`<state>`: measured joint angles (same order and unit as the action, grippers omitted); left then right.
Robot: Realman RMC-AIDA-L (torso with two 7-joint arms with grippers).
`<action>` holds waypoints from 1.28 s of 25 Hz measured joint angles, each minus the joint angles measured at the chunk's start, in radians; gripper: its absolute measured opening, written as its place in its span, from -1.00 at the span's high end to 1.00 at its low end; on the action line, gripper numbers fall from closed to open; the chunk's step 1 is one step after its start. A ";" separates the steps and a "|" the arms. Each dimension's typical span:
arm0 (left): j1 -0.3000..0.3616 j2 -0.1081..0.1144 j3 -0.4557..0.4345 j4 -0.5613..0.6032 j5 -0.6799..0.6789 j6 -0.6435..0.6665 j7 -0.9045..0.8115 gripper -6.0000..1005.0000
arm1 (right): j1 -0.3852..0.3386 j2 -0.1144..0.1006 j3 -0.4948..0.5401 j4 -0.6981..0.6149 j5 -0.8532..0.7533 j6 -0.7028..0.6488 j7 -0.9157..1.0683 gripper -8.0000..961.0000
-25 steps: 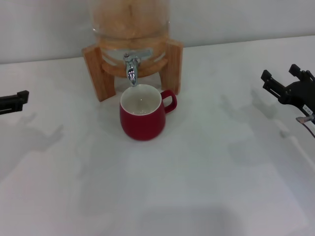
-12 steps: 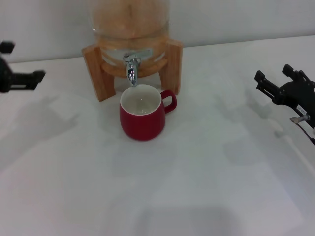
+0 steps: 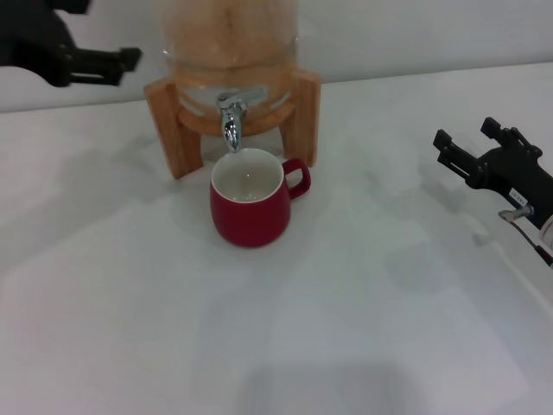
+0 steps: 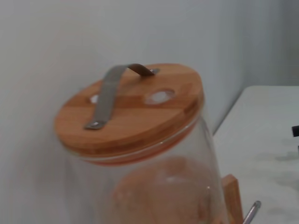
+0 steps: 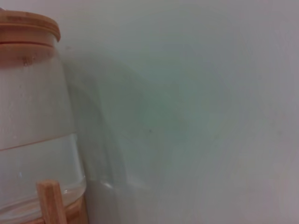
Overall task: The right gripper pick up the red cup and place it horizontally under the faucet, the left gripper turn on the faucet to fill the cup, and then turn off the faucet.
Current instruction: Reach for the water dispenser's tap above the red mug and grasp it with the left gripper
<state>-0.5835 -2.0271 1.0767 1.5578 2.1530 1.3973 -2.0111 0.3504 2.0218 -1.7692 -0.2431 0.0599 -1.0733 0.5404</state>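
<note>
Cups: one red cup (image 3: 250, 204) | faucet (image 3: 231, 118): one | claws: two

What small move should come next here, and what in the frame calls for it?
Probably the left gripper should come down and across to the faucet lever. The red cup already stands upright under the spout, touched by neither arm, and the right gripper is open and well off to the side. The left gripper hangs high beside the dispenser, short of the lever.
</note>
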 joint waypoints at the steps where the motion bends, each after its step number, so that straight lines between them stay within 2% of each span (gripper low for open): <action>1: -0.018 0.000 0.000 -0.031 0.001 0.001 0.009 -0.71 | 0.000 0.000 -0.002 0.000 0.000 0.000 0.000 -0.82; 3: -0.033 -0.004 0.004 -0.067 0.004 0.003 0.027 -0.71 | -0.002 0.000 -0.002 0.000 0.000 0.000 0.002 -0.82; 12: -0.044 -0.011 0.025 -0.083 0.006 0.047 0.053 -0.71 | -0.002 0.000 -0.016 0.000 0.000 -0.003 0.013 -0.82; 19: -0.073 -0.002 0.059 -0.127 0.011 0.077 0.074 -0.71 | 0.001 0.000 -0.015 -0.005 0.000 -0.004 0.009 -0.82; 32: -0.147 0.025 0.051 -0.275 0.023 0.078 0.201 -0.71 | 0.001 0.000 -0.015 -0.010 0.000 -0.003 0.005 -0.82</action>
<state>-0.7301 -2.0023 1.1273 1.2832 2.1759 1.4752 -1.8099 0.3513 2.0218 -1.7839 -0.2528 0.0598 -1.0765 0.5452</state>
